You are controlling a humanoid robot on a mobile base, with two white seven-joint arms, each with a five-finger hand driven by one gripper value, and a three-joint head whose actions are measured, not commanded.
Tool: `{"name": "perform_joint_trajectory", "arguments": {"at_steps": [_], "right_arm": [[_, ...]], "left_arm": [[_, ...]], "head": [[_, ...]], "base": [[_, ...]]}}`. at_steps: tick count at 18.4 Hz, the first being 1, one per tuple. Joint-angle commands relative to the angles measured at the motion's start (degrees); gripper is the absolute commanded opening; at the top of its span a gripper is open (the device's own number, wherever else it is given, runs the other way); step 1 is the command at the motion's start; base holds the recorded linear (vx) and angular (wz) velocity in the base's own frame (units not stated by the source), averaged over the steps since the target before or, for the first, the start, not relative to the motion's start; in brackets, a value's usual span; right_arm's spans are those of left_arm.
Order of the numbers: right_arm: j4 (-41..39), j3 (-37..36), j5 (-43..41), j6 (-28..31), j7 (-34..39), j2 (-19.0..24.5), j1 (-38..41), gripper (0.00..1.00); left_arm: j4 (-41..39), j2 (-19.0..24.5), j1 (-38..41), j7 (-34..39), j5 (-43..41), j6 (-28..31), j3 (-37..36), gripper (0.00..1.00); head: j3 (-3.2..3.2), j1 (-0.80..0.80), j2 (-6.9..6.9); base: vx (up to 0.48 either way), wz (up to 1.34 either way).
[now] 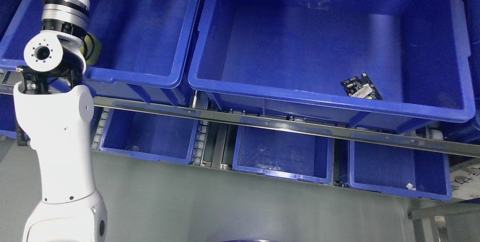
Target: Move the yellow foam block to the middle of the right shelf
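A small patch of the yellow foam block [93,49] shows in the left blue bin [150,79] on the upper shelf level, mostly hidden behind my left arm [56,141]. That arm rises from the lower left, bends at a round joint [43,53] and runs up over the left bin to the top edge. Its hand is cut off there, with only a dark sliver showing. The right arm is out of the picture.
A large blue bin [318,101] to the right holds a small black circuit board [361,87] near its front wall. Under a metal rail [300,127] sit three smaller blue bins [281,174]. Grey floor lies below.
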Motion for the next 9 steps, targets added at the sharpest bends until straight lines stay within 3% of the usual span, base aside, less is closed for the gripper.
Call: {"name": "perform_joint_trajectory", "arguments": {"at_steps": [1, 9], "right_arm": [[-1.0, -0.7, 0.2, 0.0, 0.0, -1.0, 1.4, 1.0], [-1.0, -0.7, 0.2, 0.0, 0.0, -1.0, 1.4, 1.0]], "left_arm": [[-0.3, -4.7, 2.9, 0.3, 2.2, 0.1, 3.4, 1.0], [-0.3, -4.7, 2.9, 0.3, 2.4, 0.1, 3.9, 1.0]], "head": [[0.0, 0.0, 0.0], [0.0, 0.0, 0.0]], "base": [[0.0, 0.0], [0.0, 0.0]]}}
